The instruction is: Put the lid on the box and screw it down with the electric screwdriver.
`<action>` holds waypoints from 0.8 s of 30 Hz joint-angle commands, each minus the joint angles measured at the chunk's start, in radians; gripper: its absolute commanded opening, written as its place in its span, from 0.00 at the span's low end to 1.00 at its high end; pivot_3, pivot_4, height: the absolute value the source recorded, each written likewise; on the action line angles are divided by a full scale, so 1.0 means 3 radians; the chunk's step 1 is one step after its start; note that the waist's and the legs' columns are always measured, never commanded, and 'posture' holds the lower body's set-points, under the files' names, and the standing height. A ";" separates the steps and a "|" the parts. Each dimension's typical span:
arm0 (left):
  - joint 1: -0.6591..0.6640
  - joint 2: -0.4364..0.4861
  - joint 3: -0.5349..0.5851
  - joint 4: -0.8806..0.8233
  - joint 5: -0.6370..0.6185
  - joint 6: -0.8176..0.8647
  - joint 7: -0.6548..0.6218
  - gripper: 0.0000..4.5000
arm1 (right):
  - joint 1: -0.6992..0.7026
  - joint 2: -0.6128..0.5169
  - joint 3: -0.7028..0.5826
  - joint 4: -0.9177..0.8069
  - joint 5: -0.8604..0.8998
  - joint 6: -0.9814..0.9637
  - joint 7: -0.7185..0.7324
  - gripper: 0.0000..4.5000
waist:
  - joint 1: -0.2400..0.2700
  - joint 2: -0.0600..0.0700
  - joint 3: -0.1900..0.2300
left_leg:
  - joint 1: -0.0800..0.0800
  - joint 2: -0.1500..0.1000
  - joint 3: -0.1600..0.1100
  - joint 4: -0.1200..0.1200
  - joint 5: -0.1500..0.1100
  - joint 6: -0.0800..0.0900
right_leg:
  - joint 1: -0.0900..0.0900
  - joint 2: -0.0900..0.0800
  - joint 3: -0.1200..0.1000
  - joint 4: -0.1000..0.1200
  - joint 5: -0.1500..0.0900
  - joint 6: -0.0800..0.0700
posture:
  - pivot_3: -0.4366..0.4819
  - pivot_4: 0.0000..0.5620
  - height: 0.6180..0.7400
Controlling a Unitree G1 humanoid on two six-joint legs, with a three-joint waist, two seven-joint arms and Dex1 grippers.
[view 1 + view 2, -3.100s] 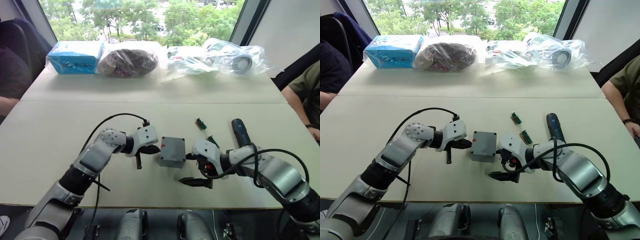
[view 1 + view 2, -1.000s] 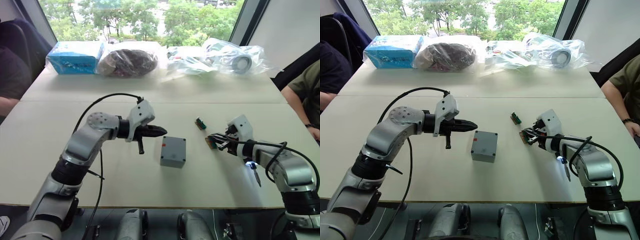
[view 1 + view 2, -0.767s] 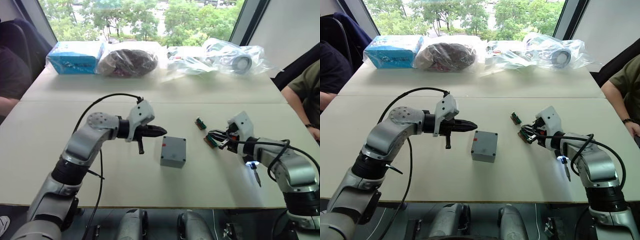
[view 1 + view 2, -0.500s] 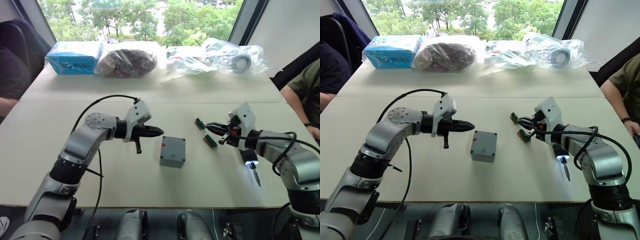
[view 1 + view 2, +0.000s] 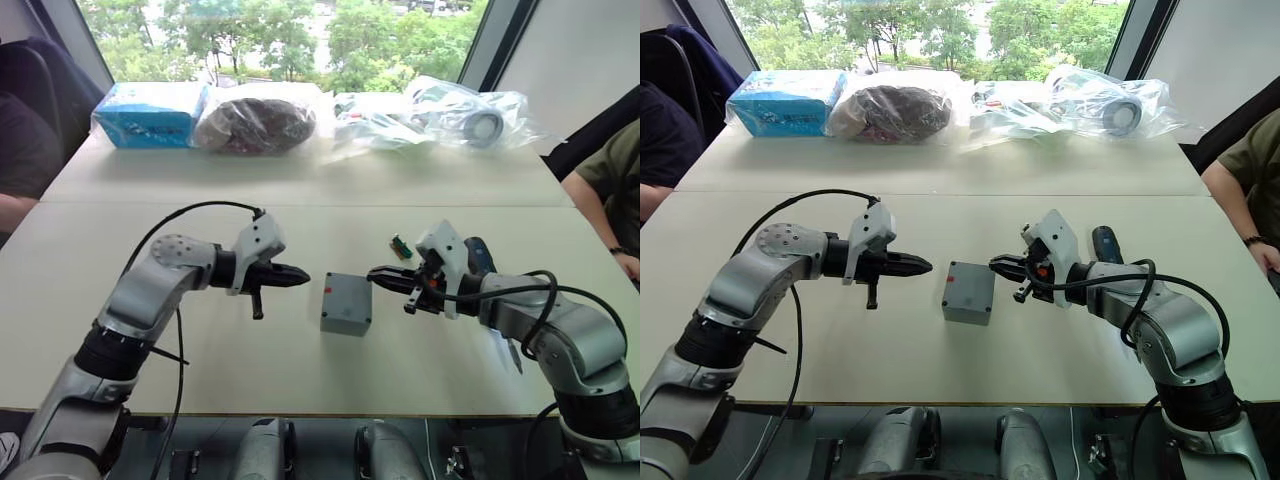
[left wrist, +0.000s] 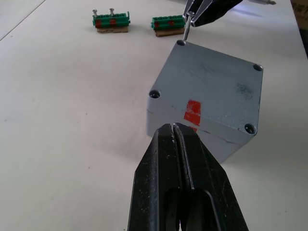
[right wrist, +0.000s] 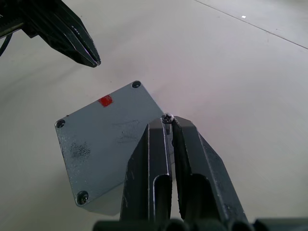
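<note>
1. The grey box [image 5: 346,303], with its lid [image 6: 210,88] already seated, stands at frame centre on the table [image 5: 300,370].
2. The right gripper [image 7: 167,126] pinches a small screw [image 7: 167,117], held upright, its tip just above the lid's empty corner hole [image 6: 180,43].
3. The left gripper [image 5: 300,277], fingers pressed together and empty, hovers left of the box.
4. The electric screwdriver [image 5: 1106,247] lies behind the right arm, nearer that arm.

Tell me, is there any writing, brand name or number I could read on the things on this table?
None is readable.
Grey box: a plain red mark on its side, no letters.
Blue packet at the table's far edge: print too blurred to read.
Green terminal blocks: no legible marking.
Right gripper holds a small screw, unmarked.
</note>
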 commanded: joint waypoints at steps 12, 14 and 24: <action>-0.0022 -0.0014 0.0034 -0.0116 -0.0043 0.0011 0.0073 0.00 | 0.0044 -0.0071 0.0094 0.0030 -0.0146 -0.0154 0.0028 0.02 | 0.0002 0.0000 0.0000 | 0.0000 0.0000 0.0000 0.0000 0.0000 0.0000 | 0.0000 0.0000 0.0000 0.0000 0.0000 0.0000 | 0.48 0.27 1.00; -0.0022 -0.0011 0.0033 -0.0113 -0.0043 0.0007 0.0072 0.00 | 0.0041 -0.0064 0.0105 0.0042 -0.0153 -0.0167 0.0029 0.02 | 0.0001 0.0000 0.0000 | 0.0000 0.0000 0.0000 0.0000 0.0000 0.0000 | 0.0000 0.0000 0.0000 0.0000 0.0000 0.0000 | 0.48 0.27 1.00; -0.0028 -0.0021 0.0037 -0.0094 -0.0038 -0.0009 0.0080 0.00 | -0.0001 -0.0026 0.0040 0.0107 -0.0137 -0.0198 -0.0010 0.02 | 0.0002 0.0000 0.0000 | 0.0000 0.0000 0.0000 0.0000 0.0000 0.0000 | 0.0000 0.0000 0.0000 0.0000 0.0000 0.0000 | 0.48 0.27 1.00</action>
